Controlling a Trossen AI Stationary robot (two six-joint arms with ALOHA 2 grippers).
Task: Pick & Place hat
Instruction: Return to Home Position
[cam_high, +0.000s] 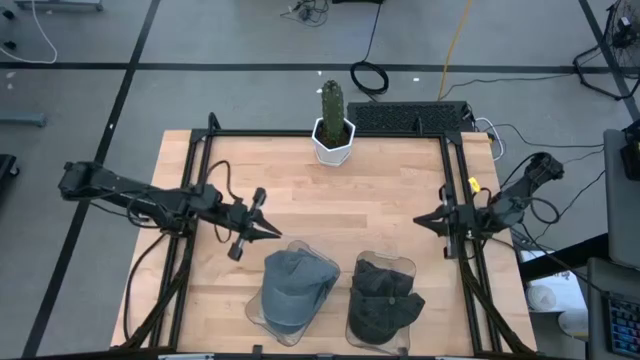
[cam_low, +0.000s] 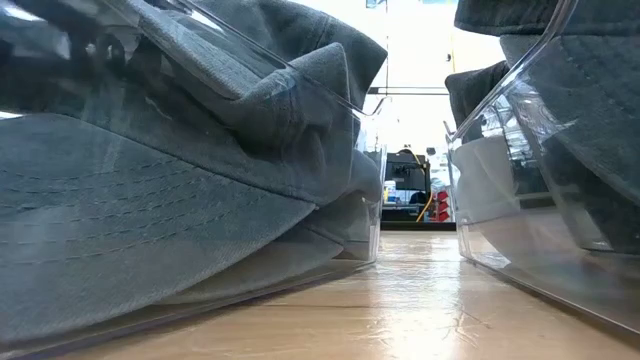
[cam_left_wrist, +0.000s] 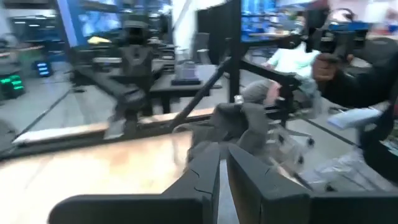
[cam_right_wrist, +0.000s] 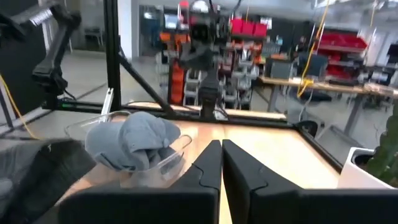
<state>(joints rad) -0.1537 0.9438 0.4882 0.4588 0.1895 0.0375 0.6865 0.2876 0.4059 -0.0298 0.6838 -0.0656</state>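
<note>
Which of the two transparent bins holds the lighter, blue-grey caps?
The left bin, nearest the left gripper: it holds blue-grey caps, while the right bin holds dark caps, almost black. The right gripper is moving by the right frame.

Blue-grey fabric caps (cam_high: 293, 285) lay heaped in the left clear plastic bin (cam_high: 256, 313), overfilling it. Dark charcoal caps (cam_high: 385, 300) lay piled in the right clear plastic bin (cam_high: 385, 259). The bins stood side by side, a gap between them, near the front edge of the wooden table (cam_high: 380, 190).
</note>
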